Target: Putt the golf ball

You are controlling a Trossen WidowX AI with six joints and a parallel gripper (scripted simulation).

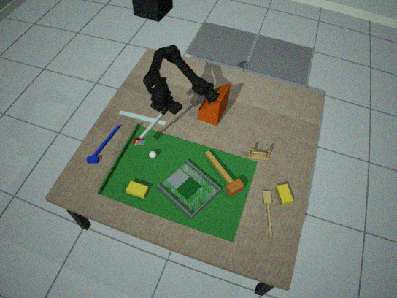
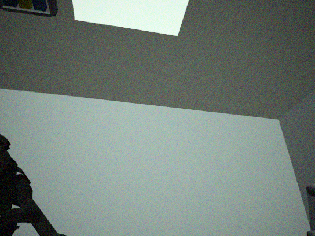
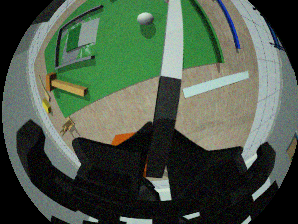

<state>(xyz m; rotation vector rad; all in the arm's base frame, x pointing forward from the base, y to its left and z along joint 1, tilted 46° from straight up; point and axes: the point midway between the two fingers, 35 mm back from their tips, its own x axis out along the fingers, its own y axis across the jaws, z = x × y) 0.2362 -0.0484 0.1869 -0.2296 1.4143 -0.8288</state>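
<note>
My gripper (image 1: 169, 109) (image 3: 157, 126) is shut on the dark grip of the red putter (image 1: 152, 125) (image 3: 172, 50). The putter slants down from the fingers, and its red and white head hangs above the back left corner of the green mat (image 1: 168, 146) (image 3: 125, 65), with its shadow off to the right. The white golf ball (image 1: 152, 154) (image 3: 145, 19) lies on the mat, a little in front and right of the head in the top view. The grey ramp (image 1: 177, 178) (image 3: 89, 31) faces the ball side and leads to the dark raised green (image 1: 190, 188) (image 3: 73, 37), railed on its other sides.
A wooden mallet (image 1: 219, 166) (image 3: 70, 88) lies right of the ramp, a yellow block (image 1: 137, 189) left of it. A green rail (image 1: 118, 161) edges the mat; a blue putter (image 1: 106, 142) lies beyond. An orange wedge (image 1: 215, 109) stands by the arm, a small wooden stand (image 1: 259, 154) at right.
</note>
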